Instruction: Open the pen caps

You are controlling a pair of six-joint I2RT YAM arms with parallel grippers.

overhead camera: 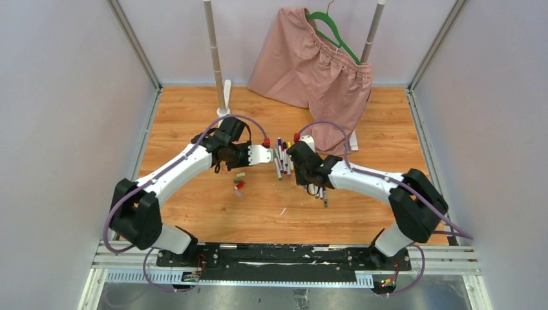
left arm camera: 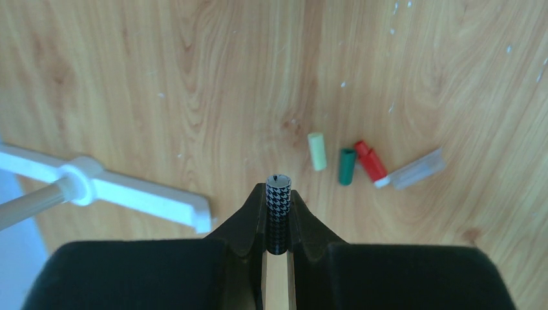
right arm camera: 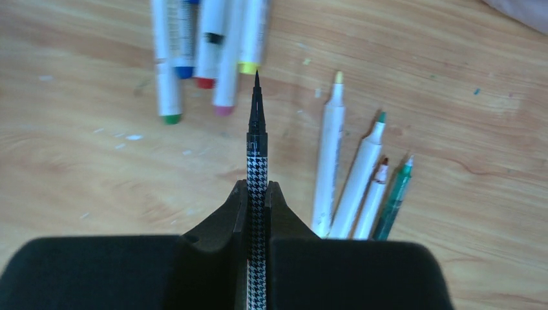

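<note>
Two arms met near the middle of the light wooden desk. The left gripper was clenched on a stubby black-and-white houndstooth cap, which stood straight out betw. the fingers w/ its end poking past the tips. The right gripper was clamped on a thin black-and-white houndstooth pen, its black pointed nib bare & aimed away from the wrist. Cap & pen were thus apart, one per gripper, w/ a gap betw. them in the top view.

Four loose caps lay on the wood, toward the near edge from the left gripper: a pale yellow plastic cap, a dark green plastic cap, a red plastic cap just beside the green one, & a clear greyish cap at the red one's end.

A bunch of capped white-barrelled pens lay betw. the grippers, a bit toward the far edge, w/ ends in green, blue, red, pink & yellow.

Four uncapped pens lay fanned just beside the right gripper, nibs showing: yellow, green, brownish, & a teal one on a green barrel.

Pink fabric shorts hung on a green hanger at the far edge, nearer the far right corner. A white plastic rack foot sat on the desk beside the left gripper.
</note>
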